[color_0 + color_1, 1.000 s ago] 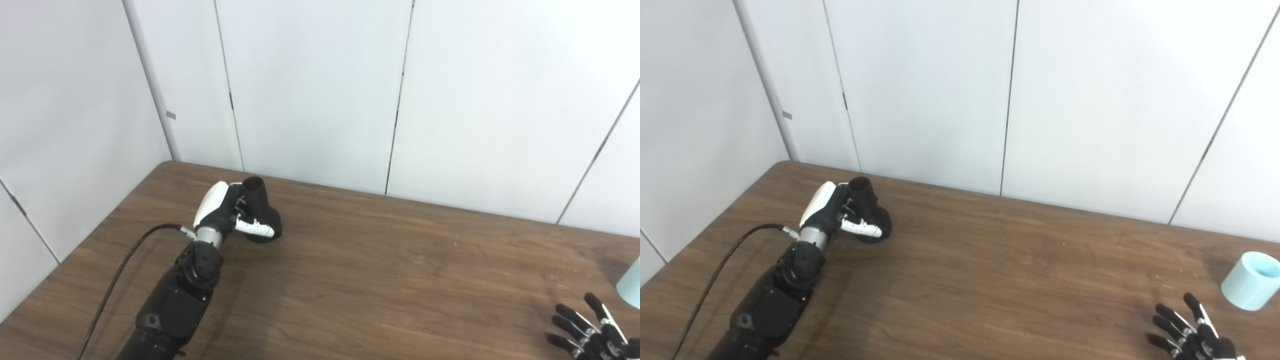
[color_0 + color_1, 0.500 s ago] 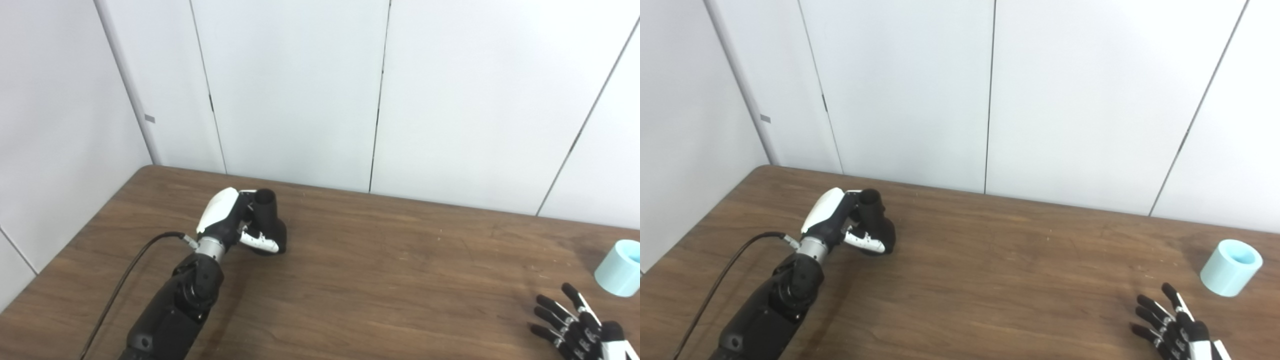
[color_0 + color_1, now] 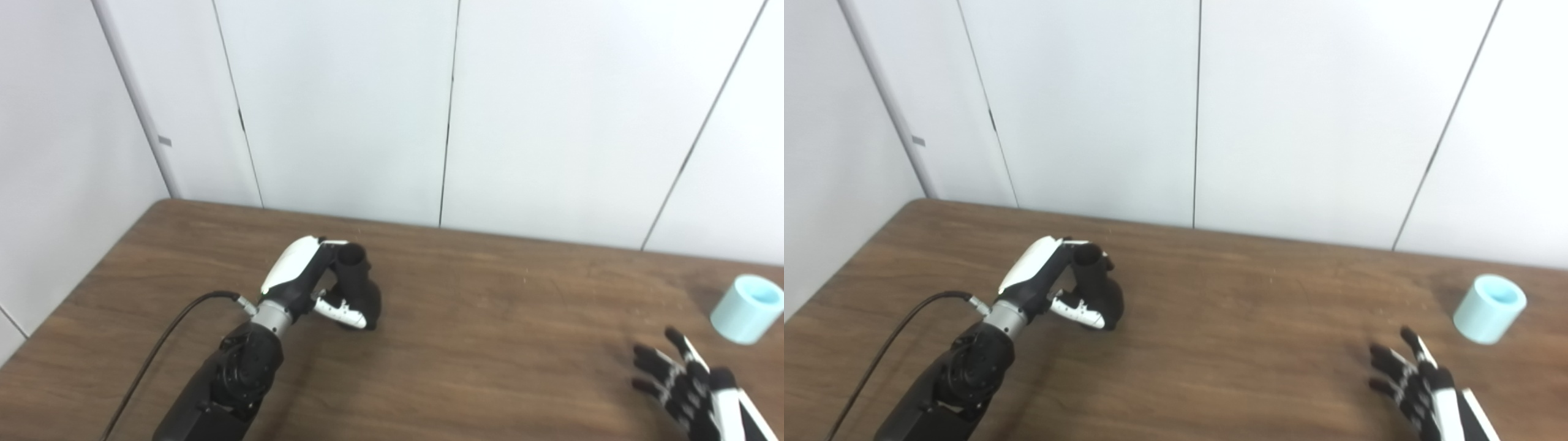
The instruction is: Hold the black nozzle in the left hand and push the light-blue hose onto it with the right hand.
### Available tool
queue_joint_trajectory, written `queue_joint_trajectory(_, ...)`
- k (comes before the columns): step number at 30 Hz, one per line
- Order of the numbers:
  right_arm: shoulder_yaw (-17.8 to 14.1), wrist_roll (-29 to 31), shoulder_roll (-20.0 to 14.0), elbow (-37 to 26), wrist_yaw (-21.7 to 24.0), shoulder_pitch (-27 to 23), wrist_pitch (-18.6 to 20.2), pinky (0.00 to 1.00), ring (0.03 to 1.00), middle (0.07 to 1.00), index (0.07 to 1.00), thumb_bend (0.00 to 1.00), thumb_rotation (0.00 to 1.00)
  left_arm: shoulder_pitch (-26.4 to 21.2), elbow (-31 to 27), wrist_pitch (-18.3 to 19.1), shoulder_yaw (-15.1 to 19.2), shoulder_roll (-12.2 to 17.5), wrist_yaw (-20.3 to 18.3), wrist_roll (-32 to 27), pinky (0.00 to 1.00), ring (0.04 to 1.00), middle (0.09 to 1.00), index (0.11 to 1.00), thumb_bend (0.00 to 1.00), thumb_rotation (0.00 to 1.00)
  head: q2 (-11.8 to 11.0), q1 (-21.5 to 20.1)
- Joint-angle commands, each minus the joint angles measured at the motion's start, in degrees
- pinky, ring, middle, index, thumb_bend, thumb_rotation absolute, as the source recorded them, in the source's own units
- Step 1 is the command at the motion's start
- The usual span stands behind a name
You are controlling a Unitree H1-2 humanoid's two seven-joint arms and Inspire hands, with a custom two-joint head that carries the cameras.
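Left hand point(image 3: 306, 275) grips nozzle point(image 3: 361, 288) above wooden table point(image 3: 490, 331).

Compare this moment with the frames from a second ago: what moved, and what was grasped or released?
The camera panned right. The left robot hand, holding the black nozzle, carried it right and nearer. The right robot hand, open, hardly moved, without touching the light-blue hose. Nothing was newly grasped or released; the hose stayed on the table.
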Motion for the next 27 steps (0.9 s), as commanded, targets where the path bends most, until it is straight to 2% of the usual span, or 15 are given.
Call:
queue_joint_trajectory(1, -0.3, 0.2, 0.0, -3.0, -0.3, -1.3, 0.7, 0.8, 0.884, 0.856, 1.0, 0.66, 1.0, -1.0, -2.1, -0.9, 0.4, 0.1, 0.1, -0.2, 1.0, 0.464, 0.459, 0.498, 0.5, 0.0, 0.5, -1.2)
queue_joint_trajectory(5, 0.0, 0.0, 0.6, -5.1, -0.7, -1.8, 3.4, 0.82, 0.887, 0.854, 1.0, 0.64, 1.0, 1.3, -3.4, -1.9, 0.2, -1.7, -0.8, -1.2, 1.0, 0.444, 0.482, 0.493, 0.5, 0.0, 1.7, -3.4)
queue_joint_trajectory(13, 0.6, -1.5, 1.4, -9.4, -1.9, -2.7, 7.9, 0.81, 0.891, 0.863, 1.0, 0.6, 1.0, 5.2, -7.1, -1.3, -0.9, -5.1, -2.2, -0.4, 1.0, 0.441, 0.494, 0.489, 0.5, 0.0, 3.5, -6.5)
queue_joint_trajectory(27, 1.1, -1.2, 1.5, -11.2, -2.3, -3.4, 8.5, 0.8, 0.893, 0.864, 0.998, 0.6, 1.0, 8.8, -7.9, -0.9, -5.9, -9.1, -3.1, 2.5, 1.0, 0.454, 0.49, 0.486, 0.5, 0.0, 5.3, -7.8)
